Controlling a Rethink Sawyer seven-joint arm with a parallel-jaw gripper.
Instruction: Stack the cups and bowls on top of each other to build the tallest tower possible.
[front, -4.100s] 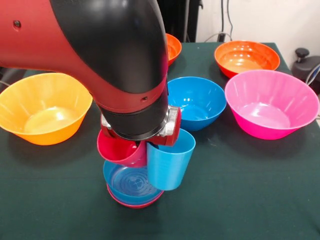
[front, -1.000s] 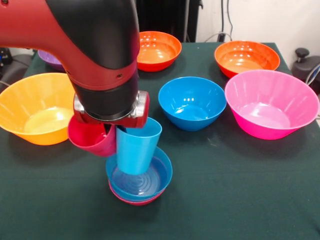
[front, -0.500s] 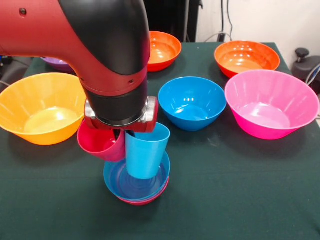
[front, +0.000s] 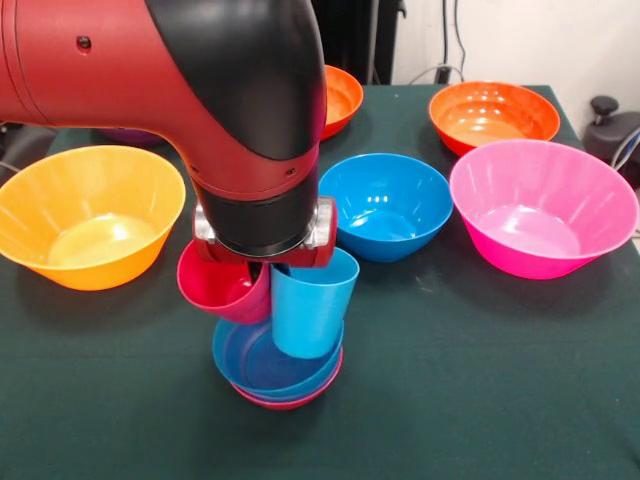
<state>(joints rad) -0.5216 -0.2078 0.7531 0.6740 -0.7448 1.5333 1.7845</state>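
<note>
The claw sits partly hidden under the arm's black wrist, but it is clenched. A light blue cup hangs upright just below it and to its right in the picture, its base inside a small blue bowl that nests in a small red bowl on the table. A crimson red cup hangs tilted at the claw's left, touching the blue cup. Both cups are gripped.

The table is covered in dark green cloth. Left of the claw rests a large yellow-orange bowl; right of it a mid-sized blue bowl, then a large pink bowl. Behind stand two orange bowls. Beyond the table are a white wall with hanging cables and a dark object at the right edge
</note>
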